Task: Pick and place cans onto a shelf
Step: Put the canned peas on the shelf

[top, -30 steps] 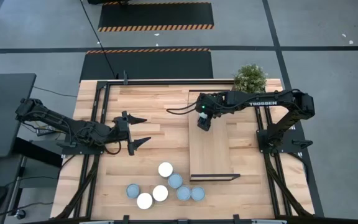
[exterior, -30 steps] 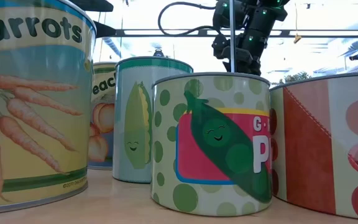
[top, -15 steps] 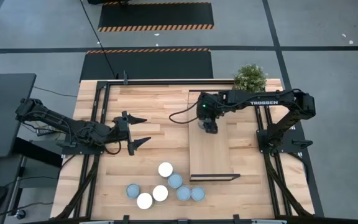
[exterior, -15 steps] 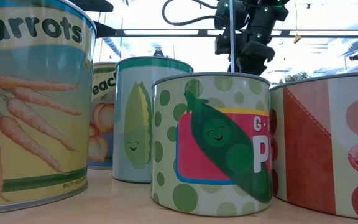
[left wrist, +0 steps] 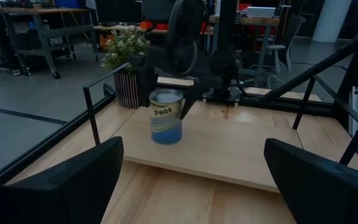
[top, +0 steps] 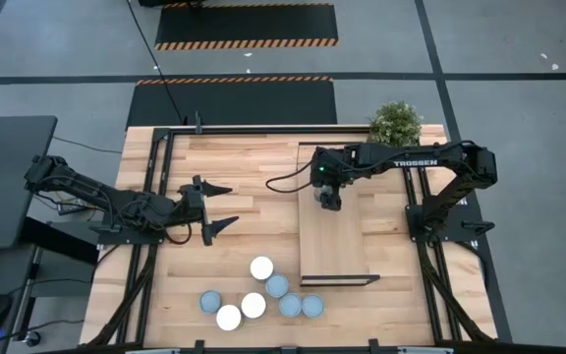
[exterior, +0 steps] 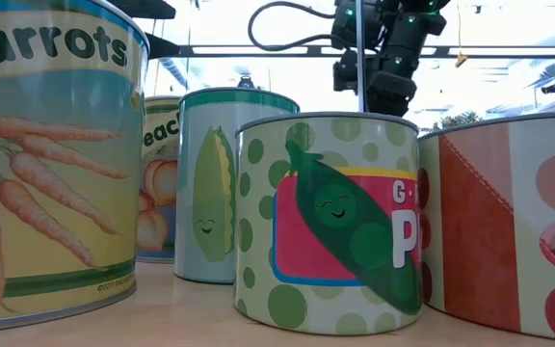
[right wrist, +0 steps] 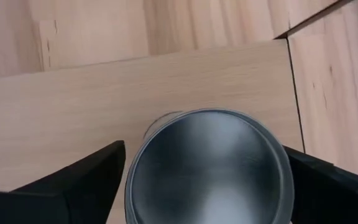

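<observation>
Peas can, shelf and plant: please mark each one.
Peas can (left wrist: 166, 117): left wrist view, on its label.
Shelf (top: 336, 246): high view, bare middle of the board.
Plant (top: 395, 122): high view, centre of the leaves.

Bare shelf (top: 337, 241) beyond can (left wrist: 166, 116); cans (top: 258, 293) crowd table's front

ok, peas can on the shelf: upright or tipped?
Upright. The can stands on its base on the shelf, label level, round top facing the right wrist camera.

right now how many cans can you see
8. Seven cluster on the table's near edge beside the shelf. One, a peas can, stands on the shelf under the right arm.
</observation>
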